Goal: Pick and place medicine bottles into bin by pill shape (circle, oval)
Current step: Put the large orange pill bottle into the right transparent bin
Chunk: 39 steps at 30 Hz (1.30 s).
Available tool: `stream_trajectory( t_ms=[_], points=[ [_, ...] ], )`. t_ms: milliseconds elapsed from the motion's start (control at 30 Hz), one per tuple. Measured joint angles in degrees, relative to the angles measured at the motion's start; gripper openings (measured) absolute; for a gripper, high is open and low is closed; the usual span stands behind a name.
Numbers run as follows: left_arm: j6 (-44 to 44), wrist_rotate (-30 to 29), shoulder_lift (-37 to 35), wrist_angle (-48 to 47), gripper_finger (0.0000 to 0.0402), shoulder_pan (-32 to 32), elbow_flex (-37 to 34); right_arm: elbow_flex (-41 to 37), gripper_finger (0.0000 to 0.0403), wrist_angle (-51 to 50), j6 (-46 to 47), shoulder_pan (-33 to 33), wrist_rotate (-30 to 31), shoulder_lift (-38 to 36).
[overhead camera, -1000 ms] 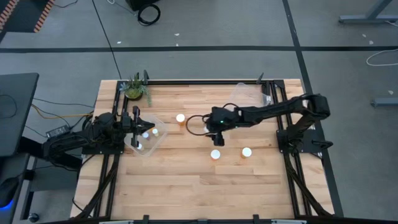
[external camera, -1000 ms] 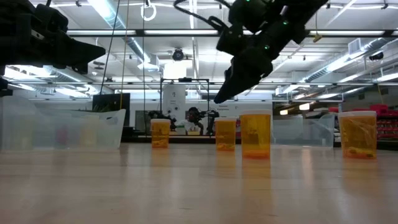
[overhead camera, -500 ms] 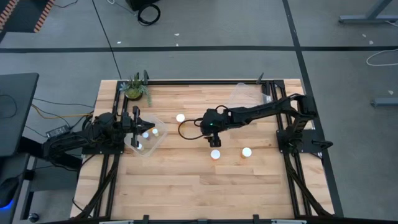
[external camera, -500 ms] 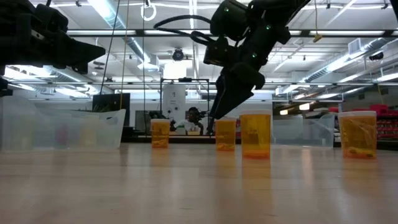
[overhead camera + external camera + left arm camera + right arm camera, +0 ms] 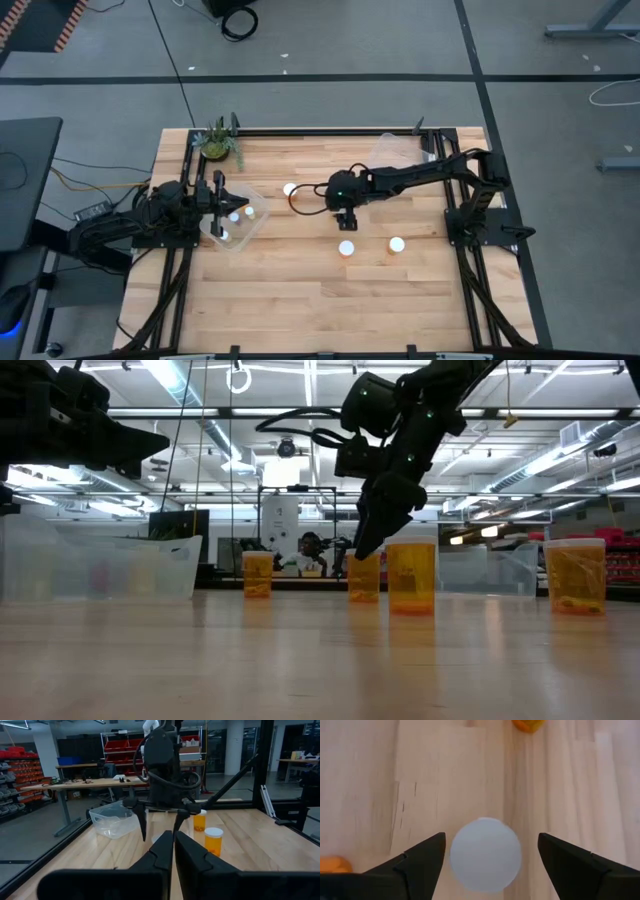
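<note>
Medicine bottle [image 5: 486, 854] with white cap sits upright on the surface [image 5: 300, 290] straight below my right end effector [image 5: 345, 216], between its spread fingers, not gripped yet. Two more bottles [image 5: 346, 248] [image 5: 397, 244] stand just past it toward the near edge, another [image 5: 289, 189] off to its side. My left end effector [image 5: 222, 193] hangs clenched over the clear bin [image 5: 240, 232], holding nothing.

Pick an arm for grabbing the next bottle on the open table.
Right. The right gripper is open, straddling a bottle from above. The left gripper is shut, over the bin.
</note>
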Motion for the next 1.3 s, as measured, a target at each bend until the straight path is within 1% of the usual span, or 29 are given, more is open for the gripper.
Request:
stream_trajectory(
  t_ms=[133, 267, 467, 567, 733, 867, 1133, 1300],
  points=[
    [0.02, 0.00, 0.00, -0.01, 0.0032, 0.00, 0.00, -0.68, 0.0306, -0.13, 0.66, -0.12, -0.18, 0.00],
    [0.04, -0.02, 0.00, -0.01, 0.0036, 0.00, 0.00, -1.20, 0.0278, -0.13, 0.78, -0.12, -0.18, -0.02],
    [0.02, 0.00, 0.00, 0.01, 0.0027, -0.02, 0.00, -1.22, 0.0232, -0.02, 0.78, -0.12, -0.20, -0.02],
    [0.03, -0.01, 0.00, 0.01, 0.0024, 0.00, 0.00, -1.22, 0.0220, 0.49, 0.71, -0.12, -0.20, -0.02],
    [0.00, 0.00, 0.00, 0.01, 0.0029, 0.00, 0.00, -1.15, 0.0227, 0.83, 0.01, -0.12, -0.15, -0.14],
    [0.02, 0.00, 0.00, -0.01, 0.0035, 0.00, 0.00, -1.07, 0.0229, 0.47, -0.30, -0.12, 1.29, -1.94],
    [0.04, 0.00, 0.00, -0.01, 0.0027, -0.01, 0.00, -1.04, 0.0228, -4.91, -0.29, -0.49, 8.06, -9.12],
    [0.04, 0.00, 0.00, -0.01, 0.0024, 0.00, 0.00, -1.04, 0.0228, -8.85, 0.83, -3.03, 13.02, -13.56]
  ],
)
